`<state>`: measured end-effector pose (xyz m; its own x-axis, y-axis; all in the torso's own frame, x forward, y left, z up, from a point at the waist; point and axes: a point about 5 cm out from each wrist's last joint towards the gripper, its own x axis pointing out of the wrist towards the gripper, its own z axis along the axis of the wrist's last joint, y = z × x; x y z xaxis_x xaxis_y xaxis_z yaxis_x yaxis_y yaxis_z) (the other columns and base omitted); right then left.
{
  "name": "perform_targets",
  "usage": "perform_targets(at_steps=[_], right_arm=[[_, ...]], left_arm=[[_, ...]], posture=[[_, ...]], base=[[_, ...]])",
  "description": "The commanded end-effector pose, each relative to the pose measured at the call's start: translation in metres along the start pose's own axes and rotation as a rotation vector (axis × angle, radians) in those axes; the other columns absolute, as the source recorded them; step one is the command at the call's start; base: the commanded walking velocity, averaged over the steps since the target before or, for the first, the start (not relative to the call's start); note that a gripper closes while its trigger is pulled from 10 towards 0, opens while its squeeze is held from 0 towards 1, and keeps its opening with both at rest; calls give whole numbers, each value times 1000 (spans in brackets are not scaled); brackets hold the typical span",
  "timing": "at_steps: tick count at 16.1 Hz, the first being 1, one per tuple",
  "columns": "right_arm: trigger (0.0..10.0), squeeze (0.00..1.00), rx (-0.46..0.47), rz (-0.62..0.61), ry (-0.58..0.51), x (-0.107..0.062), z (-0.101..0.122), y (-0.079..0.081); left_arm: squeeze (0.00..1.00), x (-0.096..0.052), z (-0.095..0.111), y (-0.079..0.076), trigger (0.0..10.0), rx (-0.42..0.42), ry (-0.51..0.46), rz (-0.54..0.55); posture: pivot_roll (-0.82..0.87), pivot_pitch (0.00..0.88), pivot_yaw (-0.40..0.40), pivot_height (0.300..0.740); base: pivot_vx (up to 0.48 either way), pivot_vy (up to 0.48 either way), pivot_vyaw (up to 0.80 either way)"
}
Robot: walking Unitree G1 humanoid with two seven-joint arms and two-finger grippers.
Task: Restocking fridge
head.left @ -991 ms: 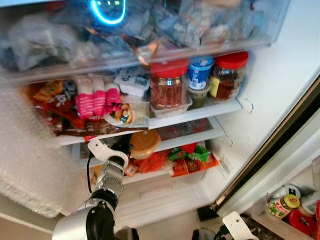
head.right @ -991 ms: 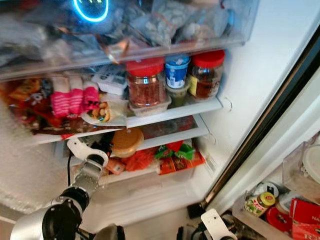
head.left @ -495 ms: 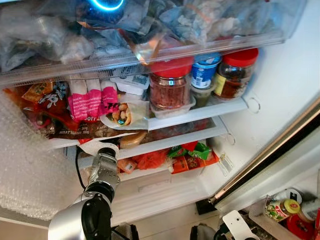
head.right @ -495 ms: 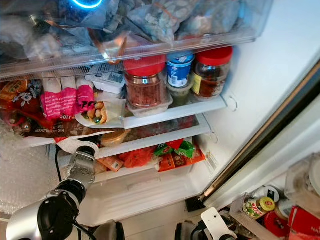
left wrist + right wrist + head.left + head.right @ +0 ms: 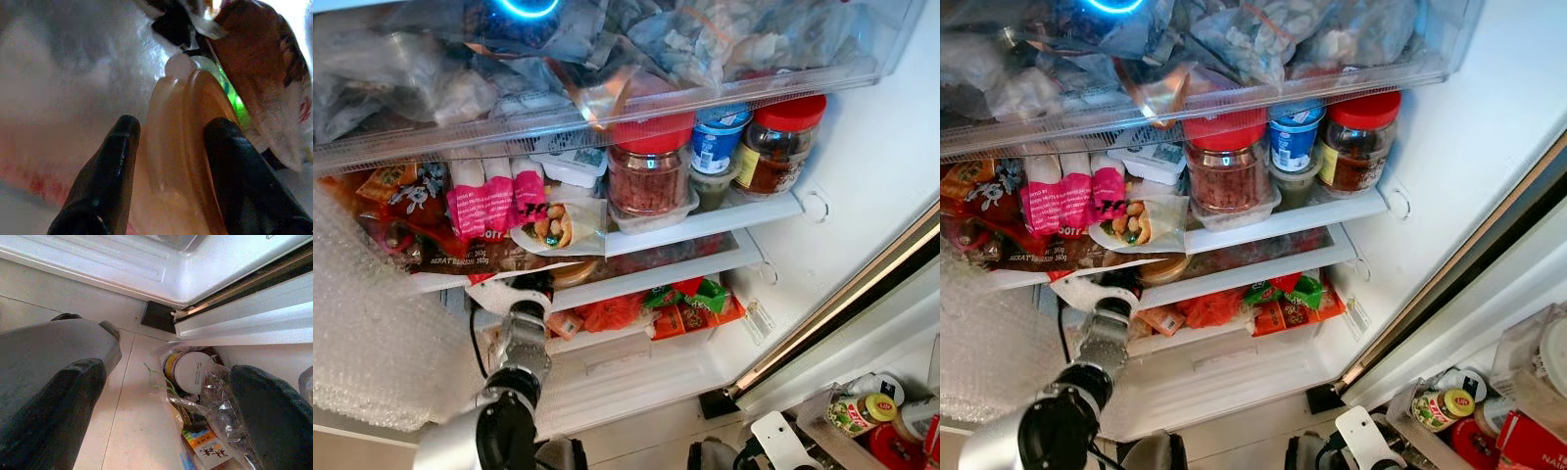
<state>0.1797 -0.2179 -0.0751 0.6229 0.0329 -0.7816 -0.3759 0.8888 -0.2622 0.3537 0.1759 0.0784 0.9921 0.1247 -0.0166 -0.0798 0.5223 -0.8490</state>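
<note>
While the left gripper point(image 5: 168, 161) reaches into the fridge's lower shelf point(image 5: 646, 279), its jaws clamp the round orange-lidded plastic container point(image 5: 190, 147), seated between them at twelve o'clock.

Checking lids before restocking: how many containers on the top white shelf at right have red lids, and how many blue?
Red-lidded jars: 2, the big jar and the right jar.
Blue-lidded tub: 1, the blue tub between them.
Total: 3.
</note>
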Motion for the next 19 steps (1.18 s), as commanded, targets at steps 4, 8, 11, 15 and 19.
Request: perform_targets(at_steps=[4,8,11,15,19], right_arm=[[10000,0,19,81,175,-11,-43,27],[10000,0,21,80,174,-10,-41,27],[10000,0,28,77,166,-9,-38,28],[10000,0,31,74,165,-9,-37,28],[10000,0,34,72,164,-8,-36,29]], left_arm=[[0,-11,-4,17,10000,-122,8,8],[0,-13,1,12,10000,-119,16,-98],[0,-16,-1,5,10000,-84,33,-170],[0,-18,-1,2,10000,-58,68,-201],[0,-30,2,9,10000,-22,86,-204]], posture=[[-203,178,23,652],[-190,162,30,652],[-189,154,39,652],[-187,149,44,652],[-181,145,49,652]], base=[[0,0,0],[0,0,0],[0,0,0],[0,0,0],[0,0,0]])
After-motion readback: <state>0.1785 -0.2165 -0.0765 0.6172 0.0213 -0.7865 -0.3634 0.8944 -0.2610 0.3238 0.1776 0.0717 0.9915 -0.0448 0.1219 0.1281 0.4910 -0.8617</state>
